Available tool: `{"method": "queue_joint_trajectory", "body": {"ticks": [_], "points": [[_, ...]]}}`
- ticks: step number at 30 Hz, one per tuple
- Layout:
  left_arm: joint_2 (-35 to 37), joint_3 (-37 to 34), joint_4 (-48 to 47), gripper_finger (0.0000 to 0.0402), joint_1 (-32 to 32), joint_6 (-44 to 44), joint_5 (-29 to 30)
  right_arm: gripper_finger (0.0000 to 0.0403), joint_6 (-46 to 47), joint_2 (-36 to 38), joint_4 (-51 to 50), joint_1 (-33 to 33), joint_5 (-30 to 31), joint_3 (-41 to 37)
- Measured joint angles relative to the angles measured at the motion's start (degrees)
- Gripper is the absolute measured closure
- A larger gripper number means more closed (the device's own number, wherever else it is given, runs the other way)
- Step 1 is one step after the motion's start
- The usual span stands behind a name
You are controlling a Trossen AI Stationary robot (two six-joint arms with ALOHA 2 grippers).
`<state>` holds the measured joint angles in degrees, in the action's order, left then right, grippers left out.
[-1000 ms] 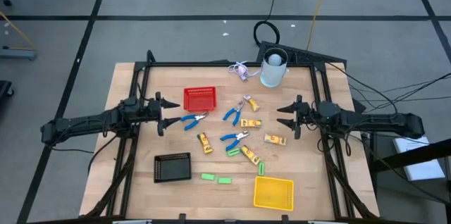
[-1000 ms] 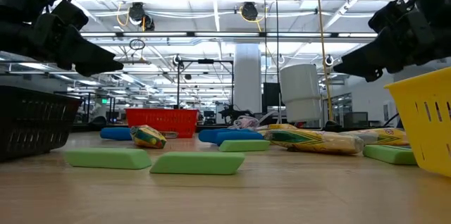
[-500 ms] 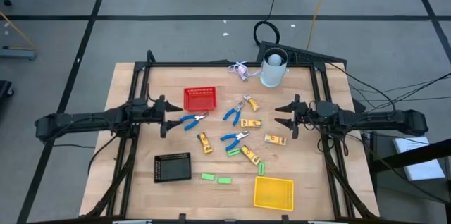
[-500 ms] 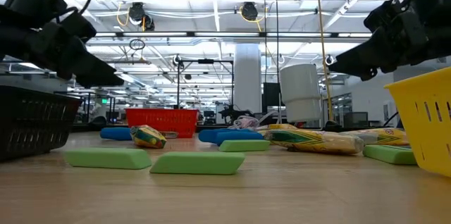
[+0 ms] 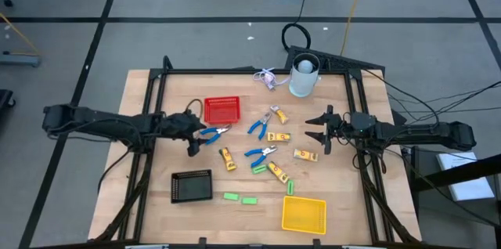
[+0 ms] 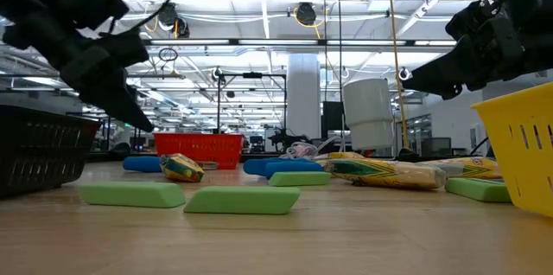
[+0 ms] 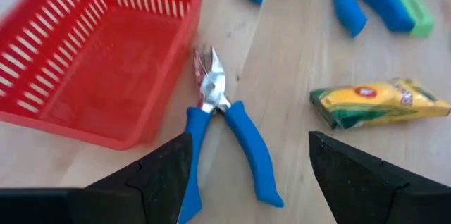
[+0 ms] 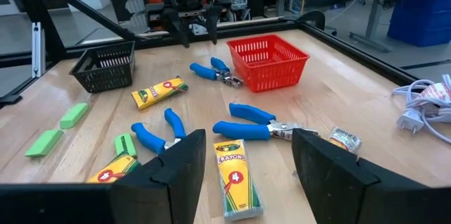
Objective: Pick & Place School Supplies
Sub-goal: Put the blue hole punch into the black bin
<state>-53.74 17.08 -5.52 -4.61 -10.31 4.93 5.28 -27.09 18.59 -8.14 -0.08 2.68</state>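
Blue-handled pliers [image 5: 211, 133] lie flat on the wood beside the red basket [image 5: 221, 110]. My left gripper [image 5: 195, 131] hangs open just above them, pointing down. In the left wrist view the pliers [image 7: 224, 129] lie between its spread fingers [image 7: 250, 143], untouched. Two more blue-handled tools [image 5: 258, 126] [image 5: 260, 153], several yellow-orange crayon boxes [image 5: 227, 159] and green bars [image 5: 231, 196] lie scattered mid-table. My right gripper [image 5: 313, 131] waits open near the right side, above bare wood beside the crayon boxes.
A black basket [image 5: 192, 186] sits near the front left and a yellow basket [image 5: 304, 214] at the front right. A white cup [image 5: 304, 77] and a coiled cable [image 5: 268, 79] stand by the far edge. Bare wood lies along the left side.
My left arm has reached down toward the pliers next to the red basket. Its gripper has tipped downward and come lower, staying open. My right arm has barely moved.
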Motion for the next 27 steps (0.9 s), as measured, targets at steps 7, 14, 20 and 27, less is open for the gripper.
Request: {"method": "queue_joint_trajectory", "body": {"ticks": [7, 14, 20, 27], "points": [[-9.2, 6.6, -10.2, 0.0117, 0.9, -3.8, 4.9, 0.0202, 0.0, 0.0, -0.8, 0.0, -0.1, 0.0], [-13.5, 7.6, -11.0, 0.0117, -0.1, -4.9, 7.7, 0.0202, 0.2, 0.0, -1.3, 0.0, -0.2, 0.0], [-16.2, 7.6, -11.3, 0.0117, -2.6, -5.2, 8.1, 0.0202, 0.2, 0.0, -1.3, 0.0, -0.2, 0.0], [-20.5, 7.6, -8.3, 0.0117, -3.3, -5.1, 6.6, 0.0202, 0.1, 0.0, -1.3, 0.0, -0.2, 0.0]]}}
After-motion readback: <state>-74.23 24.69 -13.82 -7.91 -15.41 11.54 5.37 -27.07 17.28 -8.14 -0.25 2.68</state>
